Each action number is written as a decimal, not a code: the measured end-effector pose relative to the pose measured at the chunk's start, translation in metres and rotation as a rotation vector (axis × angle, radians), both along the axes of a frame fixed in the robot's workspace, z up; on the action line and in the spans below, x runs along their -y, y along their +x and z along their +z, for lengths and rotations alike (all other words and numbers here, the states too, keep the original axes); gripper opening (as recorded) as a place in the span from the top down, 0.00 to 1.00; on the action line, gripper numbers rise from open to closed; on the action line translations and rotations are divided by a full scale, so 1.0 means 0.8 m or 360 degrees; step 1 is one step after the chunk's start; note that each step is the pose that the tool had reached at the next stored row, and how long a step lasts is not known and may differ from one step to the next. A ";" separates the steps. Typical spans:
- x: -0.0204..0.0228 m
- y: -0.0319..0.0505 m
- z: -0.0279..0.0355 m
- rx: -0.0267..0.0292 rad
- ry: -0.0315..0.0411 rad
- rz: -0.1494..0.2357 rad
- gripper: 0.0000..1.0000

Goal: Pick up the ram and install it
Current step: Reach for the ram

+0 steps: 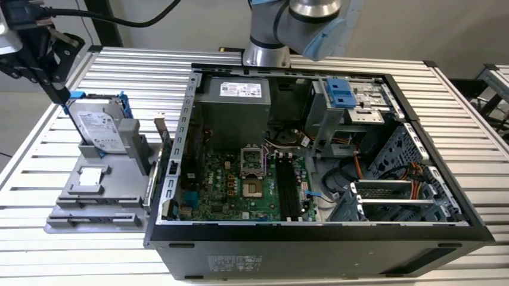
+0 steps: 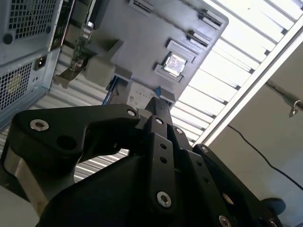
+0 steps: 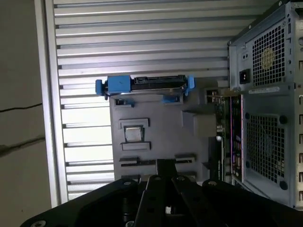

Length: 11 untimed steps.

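At the exterior view's upper left, above the slatted table (image 1: 24,179):

- Pincer (image 1: 61,98): black, upper part cut off by the picture edge. In both wrist views the fingers meet in a narrow point. Whether anything thin is nipped between them is hard to make out.
- Hard drive (image 1: 102,128): silver with a blue bracket, standing on edge just beside the pincer's tip. Touching or apart cannot be told.
- Grey stand (image 1: 119,199): below the pincer, carrying the drive. A pale square (image 1: 92,174) sits in one recess, and the long slots are in shadow.
- Thin card (image 1: 159,134): upright, beyond the drive from the pincer and close against the case.
- Case (image 1: 318,256): open, well apart from the pincer. The green board (image 1: 230,190) and its black sockets (image 1: 290,187) are partly shadowed.
- Ram: its place cannot be told, because the sockets are too dark to judge.
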<state>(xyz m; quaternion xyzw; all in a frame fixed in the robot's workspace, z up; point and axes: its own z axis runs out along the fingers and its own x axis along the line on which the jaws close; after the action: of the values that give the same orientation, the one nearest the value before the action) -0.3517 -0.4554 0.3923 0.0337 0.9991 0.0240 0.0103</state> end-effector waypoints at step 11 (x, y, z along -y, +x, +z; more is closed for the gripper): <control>0.0464 0.000 -0.0004 -0.00001 0.0000 0.0000 1.00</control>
<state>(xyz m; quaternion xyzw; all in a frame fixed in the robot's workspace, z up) -0.3517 -0.4926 0.3919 0.0337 0.9991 0.0240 0.0103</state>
